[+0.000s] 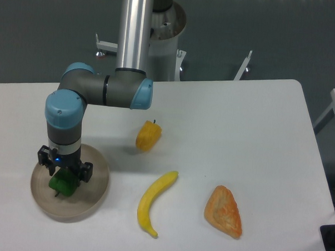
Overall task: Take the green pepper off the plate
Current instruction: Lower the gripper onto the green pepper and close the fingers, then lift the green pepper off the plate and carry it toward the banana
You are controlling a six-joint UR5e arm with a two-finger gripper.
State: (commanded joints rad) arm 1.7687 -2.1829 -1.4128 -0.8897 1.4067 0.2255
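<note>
Now tool [63, 175] over glossy green pepper [64, 183], round plate [95, 193].

Even, diffuse overhead light washes the white bench [223, 122] bright, close to overexposed, against a dim grey backdrop. Shadows are soft and short: faint ones sit beneath the banana [154, 201] and the yellow pepper [148, 135]. A pale sheen runs down the arm's metal column [133, 29]. The frame is slightly soft and grainy, and detail around the end effector [63, 174] is perhaps too muddy to resolve.
</note>
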